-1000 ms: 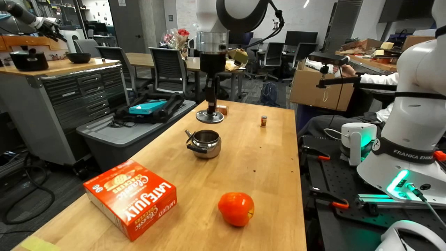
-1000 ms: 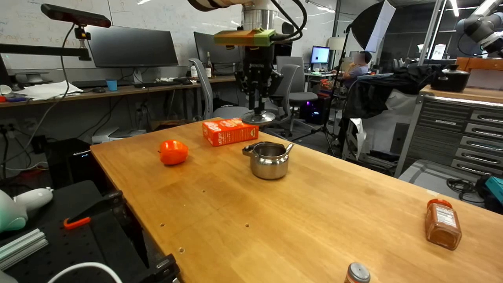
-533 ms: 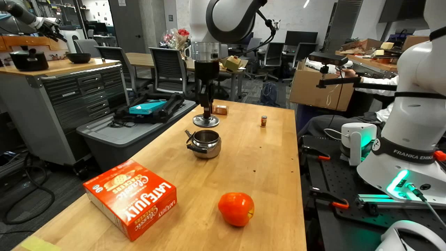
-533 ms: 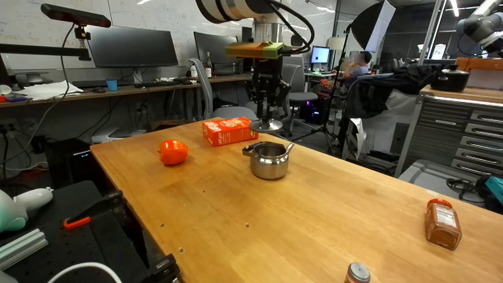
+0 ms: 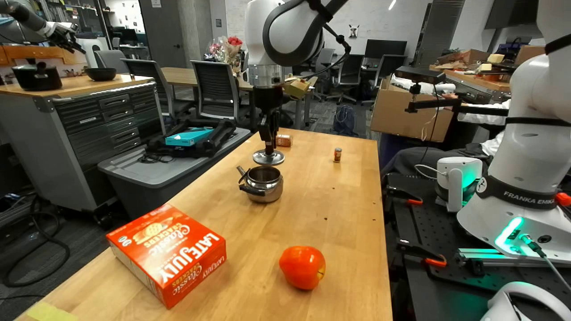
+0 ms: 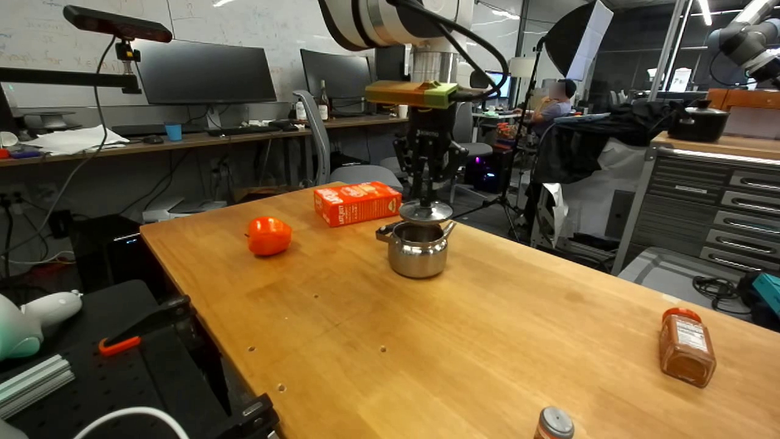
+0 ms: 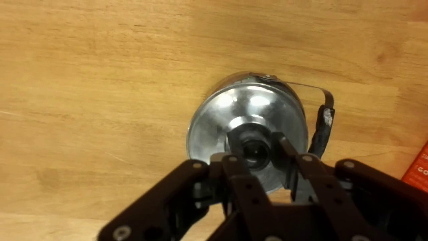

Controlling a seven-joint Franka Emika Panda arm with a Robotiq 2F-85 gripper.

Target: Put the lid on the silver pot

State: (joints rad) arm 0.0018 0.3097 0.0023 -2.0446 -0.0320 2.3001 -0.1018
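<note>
Pincer (image 7: pixel 256 140) is clamping the steel lid (image 6: pixel 426 213) by its dark knob (image 7: pixel 255 154), holding it just above the silver teapot (image 6: pixel 418 259).

In the wrist view the lid (image 7: pixel 249 105) hides most of the silver pot (image 7: pixel 234 79), the tool (image 7: pixel 256 138) partly covers the lid, and the orange box (image 7: pixel 419 172) right of the pot is cut off.

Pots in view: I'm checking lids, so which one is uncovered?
The silver pot: its lid hangs above it in the claw, not seated, while the black pot in the background is covered.
</note>
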